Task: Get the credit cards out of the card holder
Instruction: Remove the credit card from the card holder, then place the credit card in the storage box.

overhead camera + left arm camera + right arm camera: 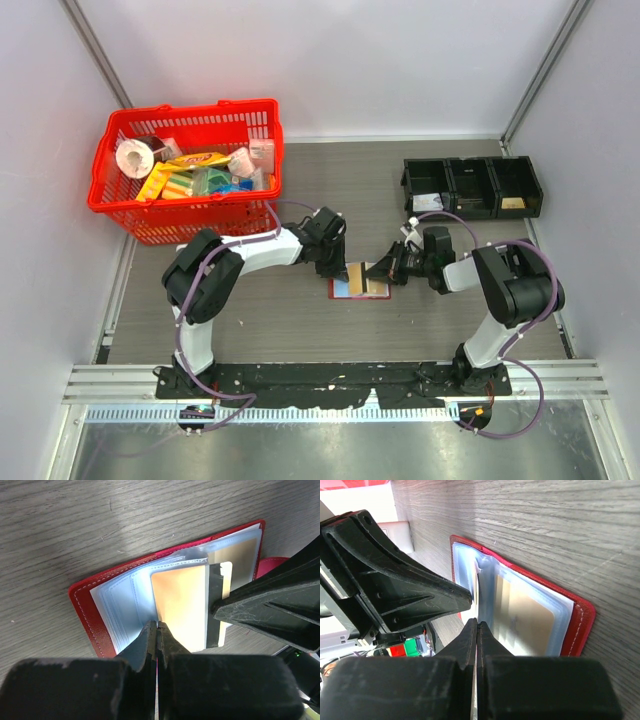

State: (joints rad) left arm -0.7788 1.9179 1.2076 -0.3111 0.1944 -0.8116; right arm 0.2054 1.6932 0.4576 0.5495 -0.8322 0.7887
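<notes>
The red card holder (pixel 345 293) lies spread open on the table between my two grippers. The left wrist view shows its red cover (pixel 85 615), pale blue sleeves and a tan credit card (pixel 180 605) in a sleeve. That card (pixel 227 580) has a dark stripe on its end sticking out of the sleeve. My left gripper (pixel 158 625) is shut, its tips at the sleeve edge beside the tan card. My right gripper (pixel 478 623) is also shut, its tips at the middle sleeves, left of a tan card (pixel 530 615). Whether either pinches a sleeve or card is not visible. The two grippers nearly touch over the holder.
A red plastic basket (pixel 112 195) full of groceries stands at the back left. A black tray with three compartments (pixel 470 187) sits at the back right. White walls close in the table on three sides.
</notes>
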